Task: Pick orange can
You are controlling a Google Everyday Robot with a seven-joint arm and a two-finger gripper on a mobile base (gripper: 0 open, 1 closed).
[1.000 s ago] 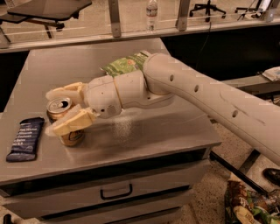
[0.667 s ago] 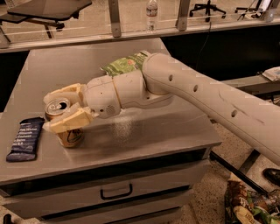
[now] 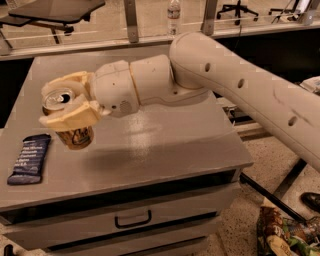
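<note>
The orange can has a silver pull-tab top and is tilted slightly. My gripper is shut on the orange can, one cream finger behind it and the other across its front. The can hangs clear above the left part of the grey table, with its shadow on the surface below. My arm reaches in from the right across the table.
A dark blue snack bar wrapper lies at the table's left front. A drawer with a handle is under the tabletop. A water bottle stands behind the table. A colourful bag lies on the floor at right.
The gripper has lifted the orange can up off the table surface. The raised arm now hides the green chip bag behind it.
</note>
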